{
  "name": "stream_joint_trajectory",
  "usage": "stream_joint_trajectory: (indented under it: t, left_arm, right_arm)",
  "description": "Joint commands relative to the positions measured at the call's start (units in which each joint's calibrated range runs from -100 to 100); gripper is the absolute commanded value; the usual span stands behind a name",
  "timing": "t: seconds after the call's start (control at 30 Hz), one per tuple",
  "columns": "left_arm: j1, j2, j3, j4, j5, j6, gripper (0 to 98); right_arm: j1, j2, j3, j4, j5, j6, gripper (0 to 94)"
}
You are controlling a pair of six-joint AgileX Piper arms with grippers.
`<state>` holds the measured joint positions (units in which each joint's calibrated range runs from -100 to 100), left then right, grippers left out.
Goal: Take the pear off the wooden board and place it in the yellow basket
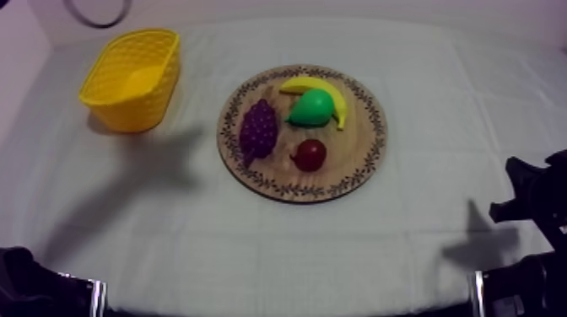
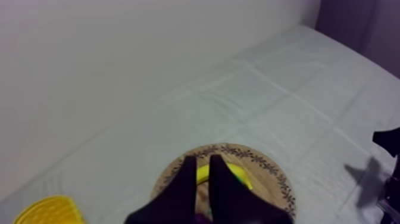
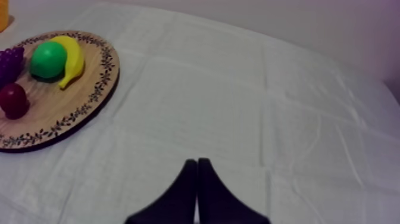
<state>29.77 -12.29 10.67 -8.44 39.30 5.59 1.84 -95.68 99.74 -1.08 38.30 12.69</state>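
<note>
A green pear (image 1: 310, 108) lies on the round wooden board (image 1: 359, 164) at the table's middle, leaning against a banana (image 1: 327, 90). From the right wrist view the pear (image 3: 47, 59) sits far off beside the banana (image 3: 72, 55). The yellow basket (image 1: 131, 80) stands at the far left, with nothing in it. My left gripper (image 2: 203, 164) is low at the near left, far from the board (image 2: 269, 174), its fingers slightly apart with nothing between them. My right gripper (image 3: 197, 162) rests shut over bare cloth at the near right.
A bunch of purple grapes (image 1: 258, 128) and a small red fruit (image 1: 310, 154) share the board. Open cloth stretches between the board and both arms. The black right arm (image 1: 531, 202) sits at the table's right edge.
</note>
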Motion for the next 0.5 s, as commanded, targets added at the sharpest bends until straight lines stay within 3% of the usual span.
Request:
stream_joint_trajectory:
  t: [0.0, 0.17, 0.47]
  left_arm:
    - [0.62, 11.83, -4.34, 0.78, -0.16, -0.54, 8.6]
    - [1.38, 20.89, -4.38, 2.59, -0.84, -1.52, 8.6]
    - [3.0, 28.08, -1.09, 2.88, -0.36, -0.89, 8.8]
  right_arm:
    - [0.0, 0.01, 0.04, -0.02, 0.01, 0.01, 0.3]
    - [0.0, 0.01, 0.04, -0.02, 0.01, 0.01, 0.3]
    - [0.0, 0.01, 0.04, -0.02, 0.01, 0.01, 0.3]
